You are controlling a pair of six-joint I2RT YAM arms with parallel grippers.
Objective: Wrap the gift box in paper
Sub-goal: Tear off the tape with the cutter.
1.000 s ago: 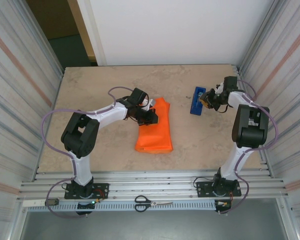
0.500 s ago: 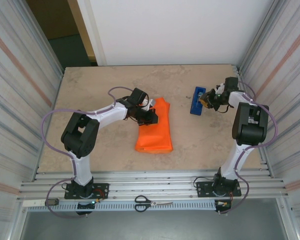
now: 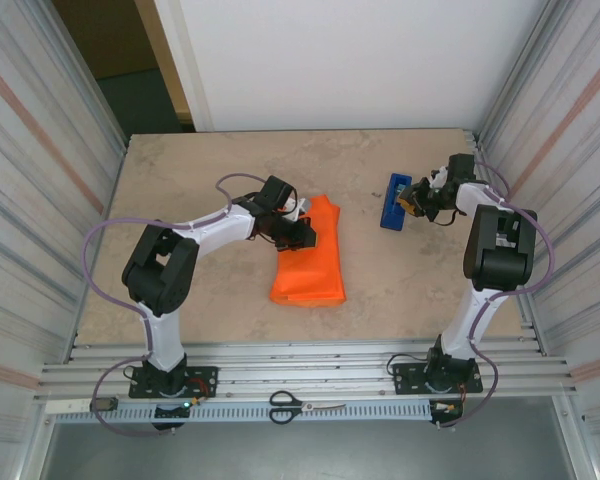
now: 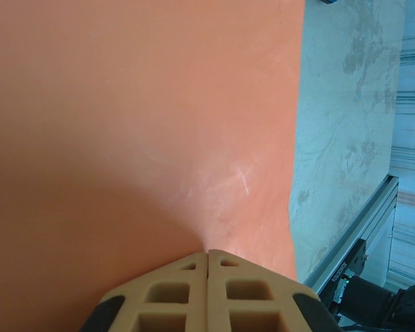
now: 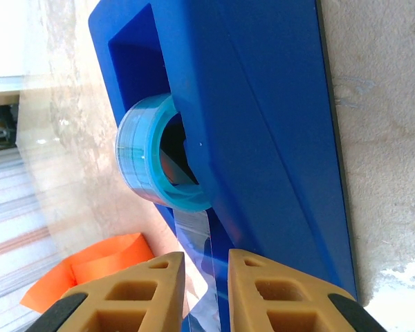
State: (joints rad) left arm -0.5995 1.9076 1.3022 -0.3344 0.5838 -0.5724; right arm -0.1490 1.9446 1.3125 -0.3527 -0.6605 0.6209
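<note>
The orange paper (image 3: 308, 272) lies folded into a long bundle at the middle of the table, and the gift box is hidden. My left gripper (image 3: 305, 235) rests on the bundle's upper left part. In the left wrist view it (image 4: 207, 253) is shut, its tips against the paper (image 4: 124, 104), which dimples there. My right gripper (image 3: 412, 200) is at the blue tape dispenser (image 3: 394, 203). Up close it (image 5: 206, 259) stands narrowly open, with a clear tape strip (image 5: 194, 232) running from the roll (image 5: 142, 159) down between the fingers. The paper (image 5: 90, 270) shows beyond.
The dispenser (image 5: 263, 124) lies flat on the beige table (image 3: 200, 180) at the back right. Scissors (image 3: 305, 405) lie on the metal rail in front of the arm bases. Corrugated walls close in both sides.
The right wrist has shifted very slightly at the dispenser. The left arm and the paper have stayed still.
</note>
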